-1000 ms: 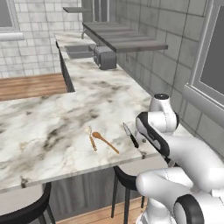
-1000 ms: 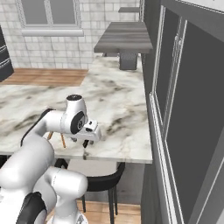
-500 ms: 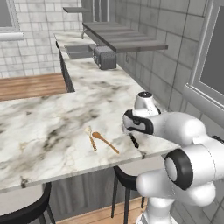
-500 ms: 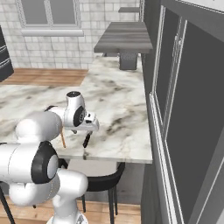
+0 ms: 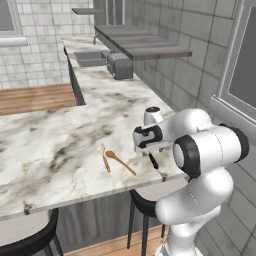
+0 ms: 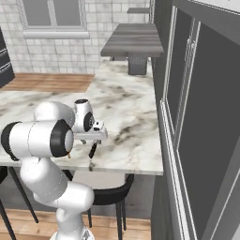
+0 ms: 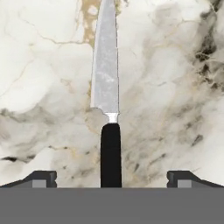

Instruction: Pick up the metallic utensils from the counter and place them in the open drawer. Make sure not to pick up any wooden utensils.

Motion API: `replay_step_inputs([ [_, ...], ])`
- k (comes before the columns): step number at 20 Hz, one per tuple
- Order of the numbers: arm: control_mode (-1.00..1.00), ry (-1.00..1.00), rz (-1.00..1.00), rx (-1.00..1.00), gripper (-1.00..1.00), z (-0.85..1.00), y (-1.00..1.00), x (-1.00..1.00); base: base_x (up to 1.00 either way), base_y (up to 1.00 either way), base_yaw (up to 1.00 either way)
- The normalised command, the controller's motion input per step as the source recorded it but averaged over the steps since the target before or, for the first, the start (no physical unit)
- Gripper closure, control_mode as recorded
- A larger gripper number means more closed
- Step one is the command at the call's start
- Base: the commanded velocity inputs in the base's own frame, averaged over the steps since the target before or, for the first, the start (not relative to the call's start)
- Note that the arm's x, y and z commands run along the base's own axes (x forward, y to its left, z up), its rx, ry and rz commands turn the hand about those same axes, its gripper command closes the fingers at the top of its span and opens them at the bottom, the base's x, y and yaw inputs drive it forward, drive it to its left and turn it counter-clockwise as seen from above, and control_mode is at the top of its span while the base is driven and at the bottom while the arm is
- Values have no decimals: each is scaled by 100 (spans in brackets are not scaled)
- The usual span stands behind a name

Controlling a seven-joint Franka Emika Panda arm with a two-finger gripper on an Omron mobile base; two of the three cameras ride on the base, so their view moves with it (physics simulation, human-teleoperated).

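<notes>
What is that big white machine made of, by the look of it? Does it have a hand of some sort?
The arm is built of fat, rounded, glossy white segments joined by dark grey rings, like a chain of smooth tubes. No loose cables or markings are visible. At its end sits a small white and dark block, the gripper, with two little dark fingertips instead of a hand.

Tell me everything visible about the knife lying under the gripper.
The knife has a grey, mottled metal blade tapering to a point, a short silvery collar, and a smooth black handle. It lies flat on the marble counter, close to its near edge in the base views. The open gripper hangs over it, fingertips either side of the handle, not touching it. Nothing else touches the knife.
</notes>
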Motion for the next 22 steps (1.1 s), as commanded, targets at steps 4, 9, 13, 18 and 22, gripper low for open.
replay_step_inputs([
  [4, -100, 6, 0, 5, -100, -26, -53, -14, 0, 0, 0],
  [9, -100, 0, 0, 6, -100, -28, -6, -4, 0, 0, 0],
  [13, -100, -1, 0, 0, -100, -13, 18, -1, 0, 0, 0],
  [18, -100, 0, 0, 0, -100, -9, 6, -1, 0, 0, 0],
  [22, -100, 0, 0, 0, -100, -31, 2, 0, 0, 0, 0],
])
